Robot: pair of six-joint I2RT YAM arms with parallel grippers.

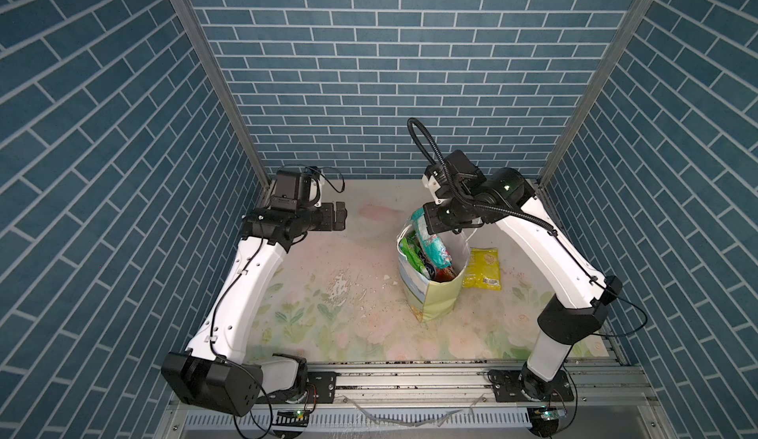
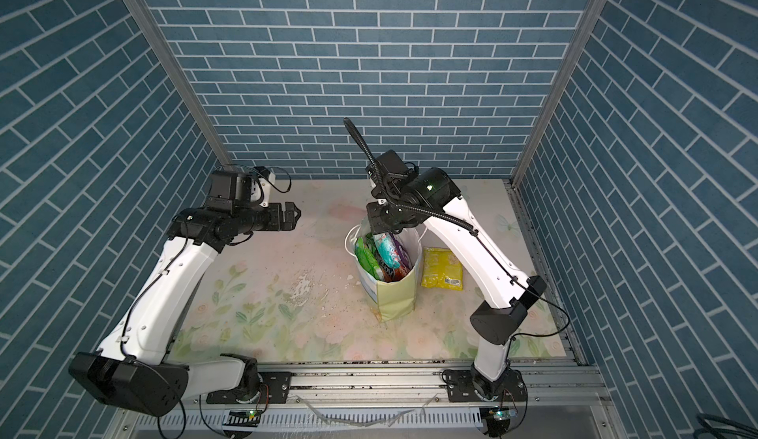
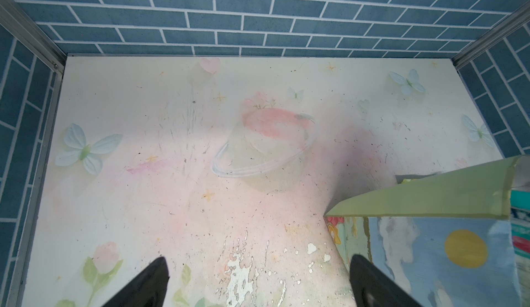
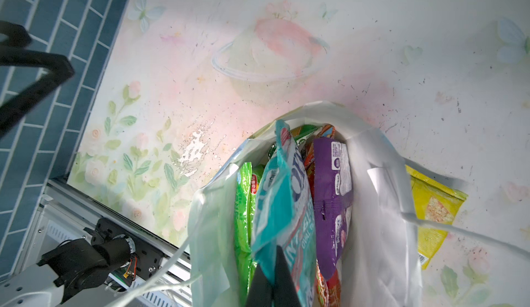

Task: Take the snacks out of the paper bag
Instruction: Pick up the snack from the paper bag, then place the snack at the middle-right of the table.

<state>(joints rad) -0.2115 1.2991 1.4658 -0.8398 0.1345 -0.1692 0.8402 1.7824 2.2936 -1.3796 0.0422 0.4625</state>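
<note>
Floral worktop (image 1: 311, 334): your right jaws apparently pinch teal-white packet (image 4: 282, 205); left jaws wide, empty. Next: lift clear of paper bag (image 1: 439, 299).

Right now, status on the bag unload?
Right gripper shut on teal-white packet at paper bag mouth. Left gripper open, clear of bag. Yellow packet out, on table. Nothing blocking.

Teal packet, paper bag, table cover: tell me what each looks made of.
Teal packet: glossy plastic film, likely; it crinkles and shines. Paper bag: matte paper, by its sharp folded creases. Table cover: printed sheet, perhaps vinyl; the print has flaked off in patches.
</note>
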